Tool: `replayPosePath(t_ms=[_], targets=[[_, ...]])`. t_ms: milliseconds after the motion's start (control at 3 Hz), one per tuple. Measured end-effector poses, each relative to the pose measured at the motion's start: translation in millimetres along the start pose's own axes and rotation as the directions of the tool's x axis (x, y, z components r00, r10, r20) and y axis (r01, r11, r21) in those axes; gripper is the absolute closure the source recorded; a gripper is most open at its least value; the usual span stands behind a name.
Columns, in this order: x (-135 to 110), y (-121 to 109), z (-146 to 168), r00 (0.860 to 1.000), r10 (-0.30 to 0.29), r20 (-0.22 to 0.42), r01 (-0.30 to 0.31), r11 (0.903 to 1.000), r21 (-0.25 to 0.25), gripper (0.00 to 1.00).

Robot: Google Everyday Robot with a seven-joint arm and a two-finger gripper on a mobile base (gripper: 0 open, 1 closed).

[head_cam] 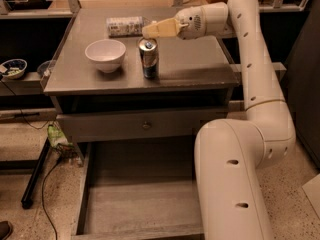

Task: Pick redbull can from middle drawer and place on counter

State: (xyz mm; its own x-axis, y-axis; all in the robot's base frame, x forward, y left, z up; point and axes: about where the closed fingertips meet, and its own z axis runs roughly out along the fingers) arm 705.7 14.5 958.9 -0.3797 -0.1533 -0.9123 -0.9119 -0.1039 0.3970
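The redbull can (149, 58) stands upright on the counter (192, 64), near its front edge, to the right of the white bowl. My gripper (149, 31) is at the can's top, touching and moving it, reaching in from the right. The middle drawer (83, 194) is pulled out at the bottom of the view, and its plank floor is bare.
A white bowl (105, 54) sits on the counter left of the can. A clear plastic bottle (125, 26) lies on its side at the back. The drawer front with a round knob (145, 125) is shut above the open drawer. My arm (235, 184) covers the drawer's right side.
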Motion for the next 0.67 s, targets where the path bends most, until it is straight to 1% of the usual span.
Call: replayPosePath(t_ms=[333, 667], targets=[[1.2, 1.3, 7.0, 1.000, 0.018, -0.008, -0.018, 0.9996, -0.023, 1.00], [1.9, 1.2, 11.9, 1.000, 0.022, -0.018, -0.023, 0.9993, -0.030, 1.00]])
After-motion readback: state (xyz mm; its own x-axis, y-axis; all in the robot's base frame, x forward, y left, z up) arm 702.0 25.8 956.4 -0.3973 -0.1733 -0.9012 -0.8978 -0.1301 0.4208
